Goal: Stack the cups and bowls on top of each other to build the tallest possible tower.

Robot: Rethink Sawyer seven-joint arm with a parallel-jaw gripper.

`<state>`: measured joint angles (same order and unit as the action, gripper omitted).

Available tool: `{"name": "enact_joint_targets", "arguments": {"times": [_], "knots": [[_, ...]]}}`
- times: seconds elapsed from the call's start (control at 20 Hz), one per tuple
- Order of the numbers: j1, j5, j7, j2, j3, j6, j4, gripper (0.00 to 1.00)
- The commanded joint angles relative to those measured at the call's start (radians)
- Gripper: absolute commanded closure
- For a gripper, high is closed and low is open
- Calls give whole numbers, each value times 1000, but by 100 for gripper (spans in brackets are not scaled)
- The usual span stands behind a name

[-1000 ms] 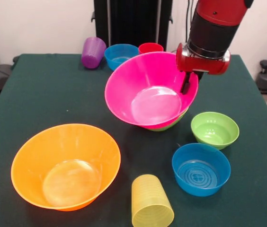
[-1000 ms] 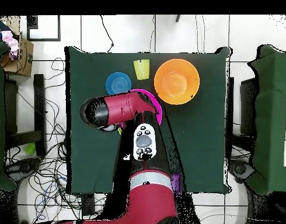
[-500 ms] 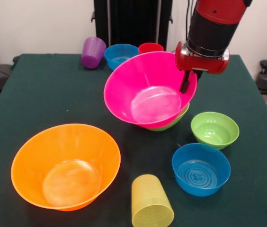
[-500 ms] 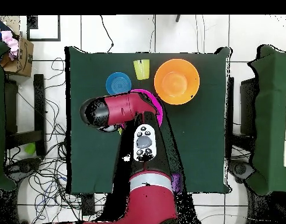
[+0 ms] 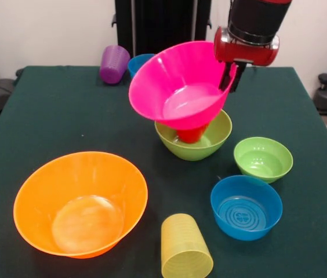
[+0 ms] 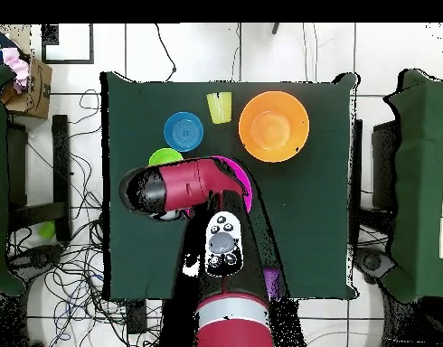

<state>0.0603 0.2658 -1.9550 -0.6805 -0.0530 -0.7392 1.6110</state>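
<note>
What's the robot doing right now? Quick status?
Claw pinching hot pink bowl rim, bowl tilted, raised. Red cup in medium green bowl beneath. Nothing blocking.

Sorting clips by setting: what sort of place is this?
Likely a robotics lab: a red and black robot arm works over a green cloth-covered table, with loose cables on the tiled floor.

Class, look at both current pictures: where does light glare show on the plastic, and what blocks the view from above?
Front view: pale glare patches sit on the inner floors of the orange bowl and the lifted hot pink bowl; shadows on the table are soft. Overhead view: the arm covers most of the hot pink bowl.
</note>
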Motion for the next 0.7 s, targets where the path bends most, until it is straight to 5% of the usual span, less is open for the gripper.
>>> {"name": "enact_joint_targets", "arguments": {"times": [0.05,0.7], "knots": [[8,76,58,-38,-40,13,94,100],[-2,134,19,9,-21,64,64,100]]}}
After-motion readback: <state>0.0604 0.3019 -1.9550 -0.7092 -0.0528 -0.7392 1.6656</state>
